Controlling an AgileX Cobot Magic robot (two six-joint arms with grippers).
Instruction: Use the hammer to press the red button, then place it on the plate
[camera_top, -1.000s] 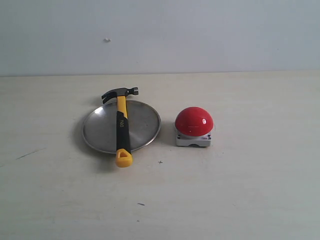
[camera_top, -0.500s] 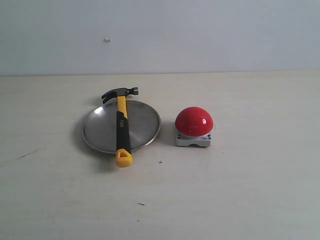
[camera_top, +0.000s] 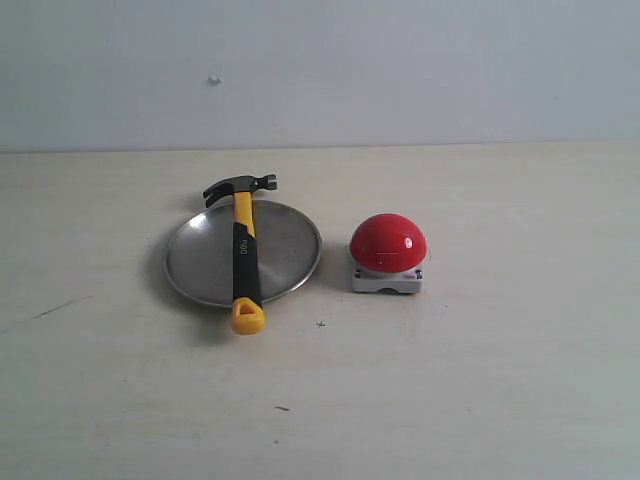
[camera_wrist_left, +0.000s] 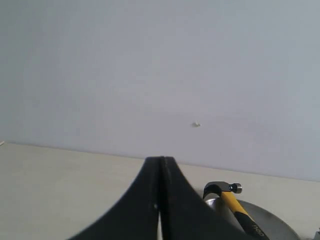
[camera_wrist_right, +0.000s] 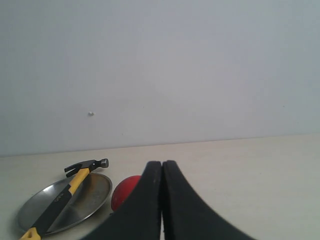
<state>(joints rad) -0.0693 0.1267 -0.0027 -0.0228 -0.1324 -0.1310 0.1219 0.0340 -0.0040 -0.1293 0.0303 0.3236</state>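
1. The left gripper (camera_wrist_left: 161, 163) is pointing toward the grey wall (camera_top: 400, 70), its two black fingers pressing flat together on nothing.
2. The plate (camera_top: 195, 262) is sitting on the pale table (camera_top: 480, 380), left of centre.
3. The hammer (camera_top: 244, 262) is lying across the plate, its dark head overhanging the far rim and its yellow looped end jutting past the near rim.
4. The red button (camera_top: 387, 243) is standing just beside the plate, on its right, not touching it.
5. The right gripper (camera_wrist_right: 161, 165) is likewise showing its fingers pressed together, gripping nothing.
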